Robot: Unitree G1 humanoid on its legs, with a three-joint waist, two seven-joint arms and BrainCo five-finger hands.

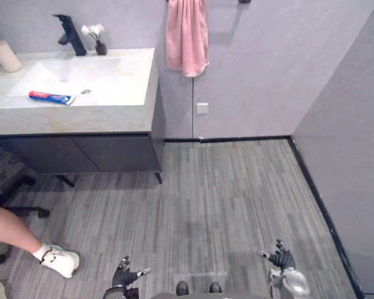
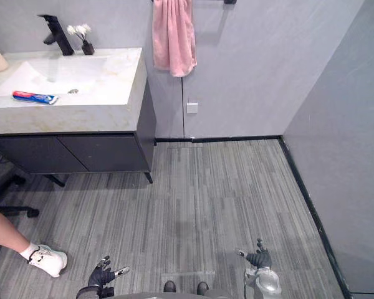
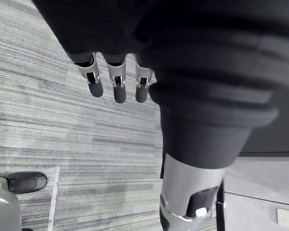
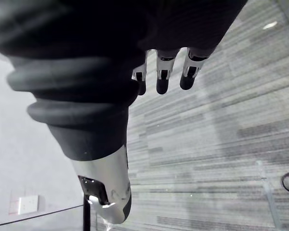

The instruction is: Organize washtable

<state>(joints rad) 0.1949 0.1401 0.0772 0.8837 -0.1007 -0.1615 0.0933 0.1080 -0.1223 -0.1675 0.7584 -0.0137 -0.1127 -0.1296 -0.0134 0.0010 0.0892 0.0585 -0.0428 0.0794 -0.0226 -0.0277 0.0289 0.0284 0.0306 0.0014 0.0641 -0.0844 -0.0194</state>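
The washtable (image 1: 112,112) stands at the far left against the wall, pale stone top over a dark cabinet. A red, white and blue toothpaste tube (image 1: 51,97) lies on the basin's front edge. A black tap (image 1: 70,35) and a small dark vase with white flowers (image 1: 98,38) stand at the back. A beige cup (image 1: 5,56) stands at the top's far left. A pink towel (image 1: 187,36) hangs on the wall to the right. My left hand (image 1: 123,275) and right hand (image 1: 280,258) hang low over the floor, both open and holding nothing, far from the washtable.
A person's leg with a white shoe (image 1: 59,260) is on the floor at the lower left. A black chair base (image 1: 15,202) stands beside the cabinet. A grey wall (image 1: 349,156) closes the right side. Grey plank floor (image 1: 224,199) lies between me and the washtable.
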